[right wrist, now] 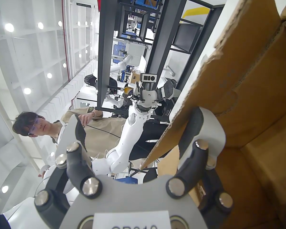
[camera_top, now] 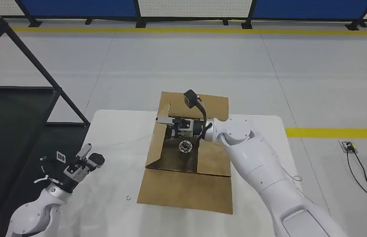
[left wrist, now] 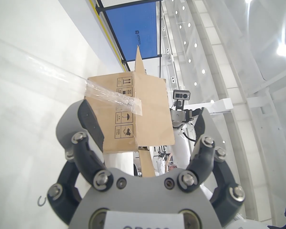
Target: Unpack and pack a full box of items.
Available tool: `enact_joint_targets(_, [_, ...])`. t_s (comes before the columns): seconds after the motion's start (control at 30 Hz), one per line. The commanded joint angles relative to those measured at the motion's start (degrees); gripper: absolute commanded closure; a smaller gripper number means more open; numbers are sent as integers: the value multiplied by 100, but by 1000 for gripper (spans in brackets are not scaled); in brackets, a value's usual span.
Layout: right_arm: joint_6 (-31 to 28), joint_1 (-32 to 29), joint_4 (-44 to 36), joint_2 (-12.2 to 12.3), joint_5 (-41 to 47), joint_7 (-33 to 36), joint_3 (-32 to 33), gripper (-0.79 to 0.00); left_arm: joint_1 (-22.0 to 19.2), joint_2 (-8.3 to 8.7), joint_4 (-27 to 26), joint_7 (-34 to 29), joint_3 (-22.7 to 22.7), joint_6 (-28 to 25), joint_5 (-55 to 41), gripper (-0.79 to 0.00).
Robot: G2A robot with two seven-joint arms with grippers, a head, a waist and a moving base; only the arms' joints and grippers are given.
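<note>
An open cardboard box (camera_top: 184, 188) stands in the middle of the white table (camera_top: 112, 178), its front and back flaps spread outward. A round dark item (camera_top: 184, 146) lies inside it. My right gripper (camera_top: 167, 125) is at the box's left wall, open. In the right wrist view my right gripper (right wrist: 135, 129) straddles the edge of the box (right wrist: 252, 72), with one finger (right wrist: 195, 125) against the cardboard and the other outside. My left gripper (camera_top: 90, 155) hangs open over the table's left edge, well clear of the box. In the left wrist view my left gripper (left wrist: 145, 122) faces the side of the box (left wrist: 123, 117), which carries a strip of clear tape (left wrist: 114, 97).
A small hook-shaped piece (camera_top: 129, 198) lies on the table left of the box's front flap. A black metal frame (camera_top: 47, 89) stands beside the table's left edge. Bare tabletop lies between the left gripper and the box.
</note>
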Motion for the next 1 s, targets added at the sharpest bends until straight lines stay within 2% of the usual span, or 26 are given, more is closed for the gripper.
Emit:
enact_joint_targets(0.0, [0,0,0,0,0,0,0,-785,0,0,0,0,0,0,0,-785])
enact_joint_targets(0.2, [36,-280,-427,-73,-102,-786,-103,-785,63,2,-199,143,30,92,13,-785])
enact_joint_targets(0.4, [117,-184,-435,-326,-252,-1530,-487,-785,184,41,-449,88,-134,-1,-52,-785])
enact_joint_targets(0.5, [92,-81,-270,-492,-295,-1842,-703,-785,313,60,-641,10,-304,-42,-309,-785])
enact_joint_targets(0.7, [48,99,224,-853,-618,-2629,-1159,-785,599,87,-1093,-472,-563,200,-1194,-785])
enact_joint_targets(0.8, [-27,129,521,-1042,-583,-2798,-1300,-785,707,97,-1299,-732,-595,293,-1492,-785])
enact_joint_targets(0.97, [-121,195,941,-1252,-470,-2832,-1376,-785,717,104,-1448,-805,-457,408,-1526,-785])
